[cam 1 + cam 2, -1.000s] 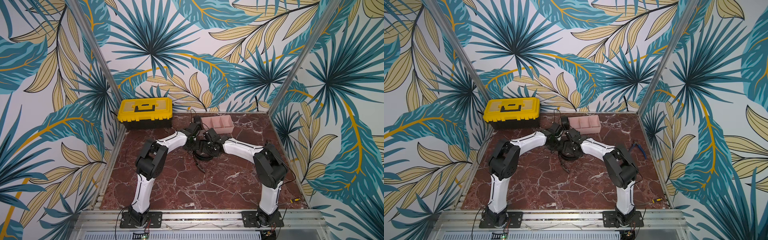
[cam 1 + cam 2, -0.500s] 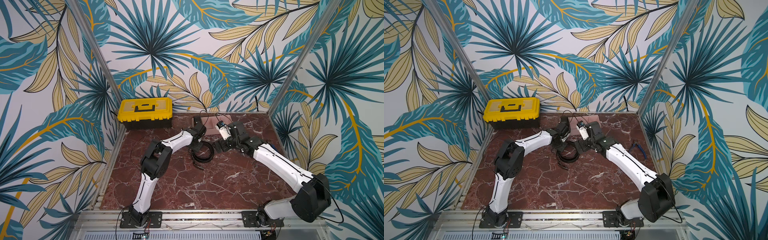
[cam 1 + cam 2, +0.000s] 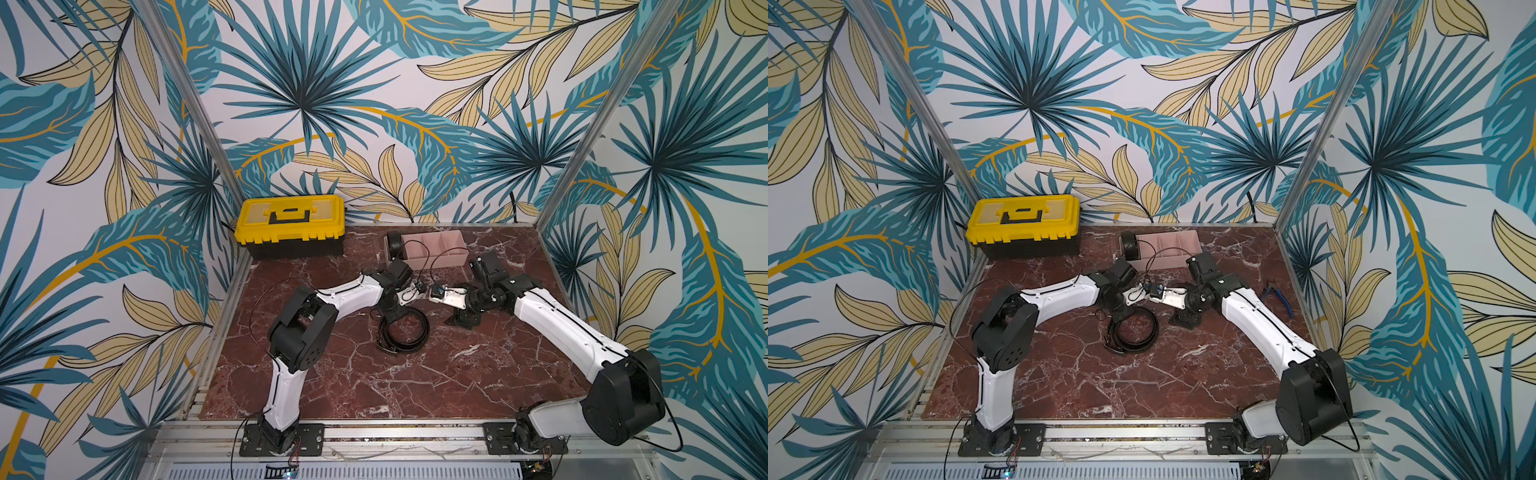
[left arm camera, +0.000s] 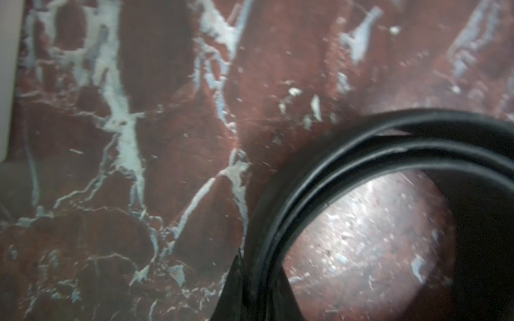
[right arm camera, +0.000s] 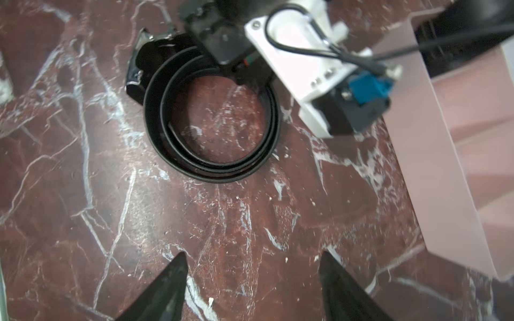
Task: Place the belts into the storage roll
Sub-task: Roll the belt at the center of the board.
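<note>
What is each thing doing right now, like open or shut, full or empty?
loose belt: looped wide, lying on the table.
left pincer: shut on the loose belt.
right pincer: open, holding nothing.
pink tray: one end compartment filled, the others look empty.
coiled belt: rolled tight, in that end compartment.
toolbox: lid shut.

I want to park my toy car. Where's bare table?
The biggest bare marble is the front stretch, between the arm bases and the loose belt. A smaller patch lies between the toolbox and the left arm. Mid-table is crowded: the left claw grips that belt, the right claw hangs open, by the pink tray.
</note>
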Controlling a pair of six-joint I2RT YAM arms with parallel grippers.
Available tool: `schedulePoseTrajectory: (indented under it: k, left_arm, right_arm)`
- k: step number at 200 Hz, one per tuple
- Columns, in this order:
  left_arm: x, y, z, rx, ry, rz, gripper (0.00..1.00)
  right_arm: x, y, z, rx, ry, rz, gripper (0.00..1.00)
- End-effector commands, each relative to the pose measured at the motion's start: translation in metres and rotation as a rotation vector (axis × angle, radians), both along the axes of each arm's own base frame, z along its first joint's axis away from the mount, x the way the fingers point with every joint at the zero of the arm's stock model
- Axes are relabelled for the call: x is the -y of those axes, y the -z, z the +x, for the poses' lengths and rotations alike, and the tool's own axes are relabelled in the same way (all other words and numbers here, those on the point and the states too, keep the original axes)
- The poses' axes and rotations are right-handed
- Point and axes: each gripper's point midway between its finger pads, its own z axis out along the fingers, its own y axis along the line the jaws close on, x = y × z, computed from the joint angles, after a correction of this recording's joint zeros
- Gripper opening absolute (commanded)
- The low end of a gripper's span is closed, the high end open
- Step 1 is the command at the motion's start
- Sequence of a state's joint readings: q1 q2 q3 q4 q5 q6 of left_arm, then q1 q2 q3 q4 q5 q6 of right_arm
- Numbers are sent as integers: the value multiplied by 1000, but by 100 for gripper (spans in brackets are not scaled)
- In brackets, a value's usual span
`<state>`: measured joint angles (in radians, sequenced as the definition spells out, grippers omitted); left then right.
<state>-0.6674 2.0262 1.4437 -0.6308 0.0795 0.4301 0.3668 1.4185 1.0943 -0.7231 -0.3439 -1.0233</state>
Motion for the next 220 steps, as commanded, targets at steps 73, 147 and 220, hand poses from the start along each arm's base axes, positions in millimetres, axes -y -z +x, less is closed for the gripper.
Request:
schedulePoseTrajectory:
  k: [73,147,220]
  left_arm:
    - [4,16,0,-28,-49,1,0]
    - [4,15,2,-20,-56,4,0]
    - [3,14,2,-12,-47,11,0]
  right_arm:
    - [-66,49,-11,87,-343,-47,25]
    - [-83,87,-6,108,-359,-115,26]
    - [-76,95,-19,62,-366,-122,33]
